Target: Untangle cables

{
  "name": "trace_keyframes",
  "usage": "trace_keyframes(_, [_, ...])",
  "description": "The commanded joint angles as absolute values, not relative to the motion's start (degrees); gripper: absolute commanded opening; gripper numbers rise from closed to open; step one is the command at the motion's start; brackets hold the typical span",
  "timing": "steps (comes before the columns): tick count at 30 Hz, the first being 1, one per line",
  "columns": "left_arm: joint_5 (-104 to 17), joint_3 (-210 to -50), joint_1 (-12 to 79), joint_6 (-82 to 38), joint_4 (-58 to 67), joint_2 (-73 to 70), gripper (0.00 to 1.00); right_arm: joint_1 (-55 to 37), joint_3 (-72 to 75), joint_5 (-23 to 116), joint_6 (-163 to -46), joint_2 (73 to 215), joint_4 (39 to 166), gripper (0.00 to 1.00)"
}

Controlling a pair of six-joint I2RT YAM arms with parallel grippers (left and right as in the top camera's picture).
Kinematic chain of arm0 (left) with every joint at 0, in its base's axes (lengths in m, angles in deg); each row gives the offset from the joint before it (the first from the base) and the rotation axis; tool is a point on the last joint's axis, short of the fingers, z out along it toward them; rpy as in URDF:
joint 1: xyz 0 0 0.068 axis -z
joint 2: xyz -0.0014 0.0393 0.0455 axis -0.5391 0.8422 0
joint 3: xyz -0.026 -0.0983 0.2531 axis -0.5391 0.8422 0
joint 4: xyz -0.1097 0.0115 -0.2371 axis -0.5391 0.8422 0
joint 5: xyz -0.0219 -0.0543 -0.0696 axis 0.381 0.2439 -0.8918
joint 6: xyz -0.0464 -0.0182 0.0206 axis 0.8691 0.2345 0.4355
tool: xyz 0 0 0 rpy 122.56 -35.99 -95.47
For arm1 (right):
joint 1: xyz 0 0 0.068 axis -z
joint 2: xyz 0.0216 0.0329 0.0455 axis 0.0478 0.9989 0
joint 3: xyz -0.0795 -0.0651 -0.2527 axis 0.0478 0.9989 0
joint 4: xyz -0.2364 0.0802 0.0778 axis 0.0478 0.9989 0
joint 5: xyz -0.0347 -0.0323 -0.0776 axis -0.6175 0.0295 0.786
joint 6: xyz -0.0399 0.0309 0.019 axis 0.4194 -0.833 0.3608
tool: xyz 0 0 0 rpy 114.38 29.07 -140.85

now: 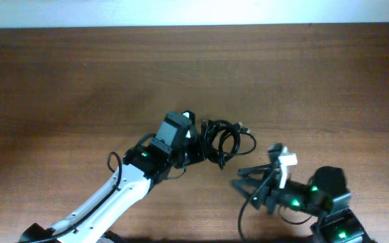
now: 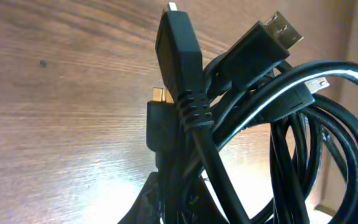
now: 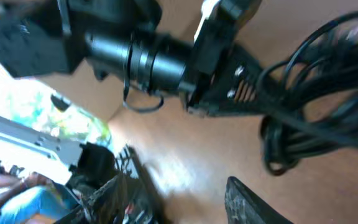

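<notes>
The left fingers [image 1: 196,150] sit at the near-left edge of the cables [image 1: 227,138]. They hold the bunch up. Judged an anchoring hold. The right fingers [image 3: 250,202] are spread and empty, near right of the bunch, seemingly poised to draw a cord out. The cables hang above mid-surface [image 1: 80,81]: thin, black, overlapping loops, plugs [image 2: 179,56] clustered.

counter [image 1: 59,74]: you see dark brown wood grain across the overhead view | pale strip [image 1: 181,12]: runs along the counter's far edge; wall or floor, you cannot tell | glare [image 2: 104,186]: light reflecting off the wood, left wrist view | bright patch [image 3: 17,99]: blurred daylight with green, right wrist view; possibly a window
</notes>
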State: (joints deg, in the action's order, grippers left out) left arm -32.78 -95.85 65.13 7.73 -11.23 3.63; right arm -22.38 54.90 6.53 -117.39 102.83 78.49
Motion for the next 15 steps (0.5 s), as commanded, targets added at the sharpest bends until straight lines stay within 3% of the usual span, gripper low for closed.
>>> trace_keyframes(1, [-29.16, -96.05, 65.46, 10.44, -10.16, 3.02, 0.0, -35.36, 51.23, 27.9, -115.84, 111.73, 78.76, 0.5])
trace_keyframes(3, [-29.11, -96.05, 65.42, 10.37, -9.46, 3.02, 0.0, -38.99, 47.73, 34.9, -115.84, 119.62, 79.7, 0.5])
trace_keyframes(7, [-29.07, -96.05, 61.24, -1.74, -0.15, 2.99, 0.0, -39.1, 39.07, 37.02, -115.58, 134.02, 79.91, 0.5])
trace_keyframes(15, [-38.75, -96.05, 60.57, -8.3, -4.92, 2.95, 0.0, -39.12, 37.43, 34.04, -119.84, 144.41, 76.46, 0.5])
